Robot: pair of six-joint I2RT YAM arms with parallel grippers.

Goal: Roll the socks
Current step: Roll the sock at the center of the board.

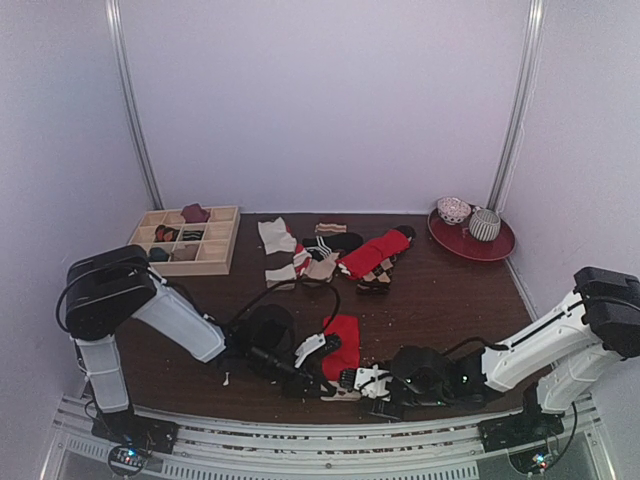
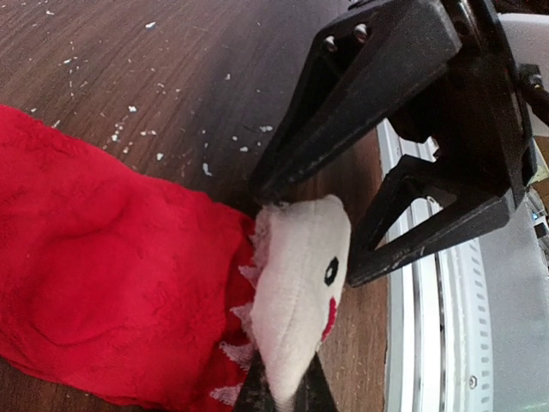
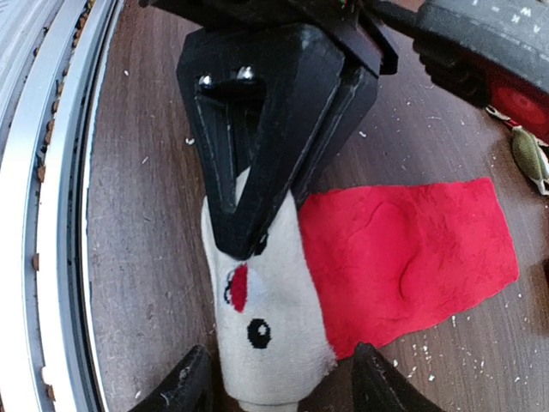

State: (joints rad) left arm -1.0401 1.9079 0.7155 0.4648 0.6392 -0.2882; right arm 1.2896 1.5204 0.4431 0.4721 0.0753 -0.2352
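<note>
The red sock [image 1: 343, 340] lies flat near the table's front edge, its cream end [image 1: 340, 390] pointing at the rail. It shows in the left wrist view [image 2: 111, 283] and in the right wrist view [image 3: 403, 249]. My left gripper [image 2: 285, 396] is shut on the cream end [image 2: 300, 292], which bears a small face pattern. My right gripper [image 3: 279, 390] is open, its fingers [image 3: 184, 386] standing on either side of the cream end [image 3: 266, 326] without touching it. The two grippers meet tip to tip there [image 1: 350, 383]. I cannot make out the plain tan sock.
A pile of other socks [image 1: 335, 252] lies at the back middle. A wooden compartment tray [image 1: 222, 240] stands at the back left and a red plate [image 1: 495, 250] with two bowls at the back right. The metal rail [image 1: 300, 432] runs close in front of the cream end.
</note>
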